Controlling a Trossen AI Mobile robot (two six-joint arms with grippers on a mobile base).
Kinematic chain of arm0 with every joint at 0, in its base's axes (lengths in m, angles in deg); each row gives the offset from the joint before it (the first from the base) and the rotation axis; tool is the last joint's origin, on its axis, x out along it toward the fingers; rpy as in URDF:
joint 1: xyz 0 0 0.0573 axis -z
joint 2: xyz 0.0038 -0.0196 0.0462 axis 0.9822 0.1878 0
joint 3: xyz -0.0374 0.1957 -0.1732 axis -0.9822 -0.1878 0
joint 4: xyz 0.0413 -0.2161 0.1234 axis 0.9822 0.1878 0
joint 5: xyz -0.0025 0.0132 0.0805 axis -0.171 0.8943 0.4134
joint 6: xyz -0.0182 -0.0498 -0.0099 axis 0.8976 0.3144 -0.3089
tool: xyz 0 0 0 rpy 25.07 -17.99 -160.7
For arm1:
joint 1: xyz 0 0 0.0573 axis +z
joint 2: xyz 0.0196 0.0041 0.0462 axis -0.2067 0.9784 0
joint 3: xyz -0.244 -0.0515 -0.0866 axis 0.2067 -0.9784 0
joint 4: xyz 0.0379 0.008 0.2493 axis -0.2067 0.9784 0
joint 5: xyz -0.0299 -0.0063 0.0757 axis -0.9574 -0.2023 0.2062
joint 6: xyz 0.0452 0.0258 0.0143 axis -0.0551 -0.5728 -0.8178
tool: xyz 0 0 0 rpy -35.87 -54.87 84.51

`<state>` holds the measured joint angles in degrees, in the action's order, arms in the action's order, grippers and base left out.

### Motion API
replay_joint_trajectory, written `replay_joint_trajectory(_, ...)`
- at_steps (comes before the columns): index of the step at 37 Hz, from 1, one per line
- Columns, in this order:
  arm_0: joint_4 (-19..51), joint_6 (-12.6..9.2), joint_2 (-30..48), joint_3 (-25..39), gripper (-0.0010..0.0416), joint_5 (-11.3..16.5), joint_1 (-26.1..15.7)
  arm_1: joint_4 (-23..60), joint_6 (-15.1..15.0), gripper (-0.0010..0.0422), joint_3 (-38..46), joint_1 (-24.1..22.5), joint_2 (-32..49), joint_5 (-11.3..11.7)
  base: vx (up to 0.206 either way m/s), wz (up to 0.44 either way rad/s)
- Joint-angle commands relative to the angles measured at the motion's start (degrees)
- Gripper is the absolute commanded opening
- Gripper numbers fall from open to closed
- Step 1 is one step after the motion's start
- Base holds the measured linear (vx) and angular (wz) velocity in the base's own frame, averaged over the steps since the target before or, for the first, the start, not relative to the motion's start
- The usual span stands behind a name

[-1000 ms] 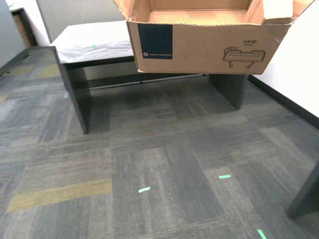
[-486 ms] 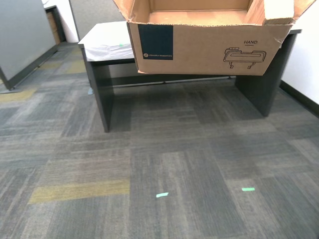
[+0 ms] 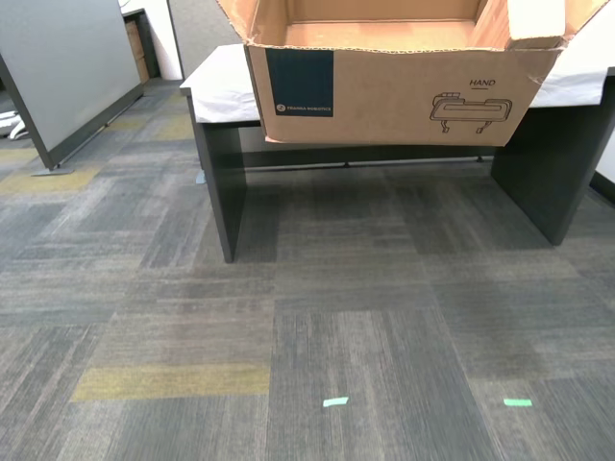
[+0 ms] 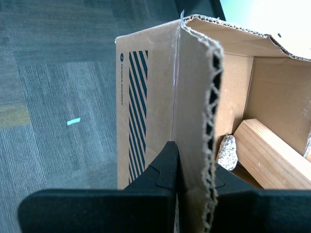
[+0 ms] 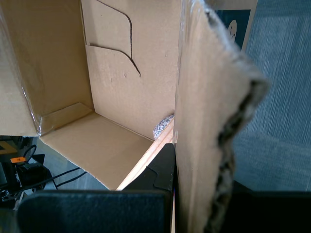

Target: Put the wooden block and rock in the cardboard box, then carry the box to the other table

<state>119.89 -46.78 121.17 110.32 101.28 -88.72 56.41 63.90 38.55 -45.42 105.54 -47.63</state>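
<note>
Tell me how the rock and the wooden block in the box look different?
The rock is small, lumpy and speckled grey-white; the wooden block is much bigger, smooth, pale tan and straight-edged. The rock sits low, while the block leans tilted. Both are inside the cardboard box, side by side.

Premises: an office-type interior, apparently given over to test work. The floor (image 3: pixel 317 288) is laid in commercial carpet tiles, grey with a few ochre tiles set in, the pile running in alternating directions. A grey fabric partition panel (image 3: pixel 67 67) on a flat metal foot stands at the far left of the exterior view. At the far side stands a desk-like surface (image 3: pixel 226 82) on dark slab legs, its top covered by a pale sheet. Plain white wall to the right. Short strips of green tape (image 3: pixel 335 401) are stuck to the carpet near the camera, as position marks. No domestic or kitchen fittings observed.
</note>
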Motion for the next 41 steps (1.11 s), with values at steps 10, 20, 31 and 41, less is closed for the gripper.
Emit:
replay_joint_trajectory(10,-1.7,0.4,-0.1,0.1,0.0,0.4,0.0,-0.9,-0.5,-0.0001,0.1,0.0,-0.1,-0.2,0.182,-0.221)
replay_joint_trajectory(20,-2.4,0.3,-0.1,0.1,0.0,0.4,0.0,-0.8,-0.4,-0.0001,0.1,0.0,0.0,-0.2,0.172,-0.243)
replay_joint_trajectory(31,-2.4,0.3,-0.1,0.1,0.0,0.4,-0.2,-0.8,-0.3,0.0,0.1,0.0,0.0,-0.2,0.164,-0.131)
replay_joint_trajectory(41,-2.1,0.3,-0.1,0.1,0.0,0.4,-0.3,-0.7,0.1,0.0,0.1,0.0,0.0,-0.2,0.178,-0.07)
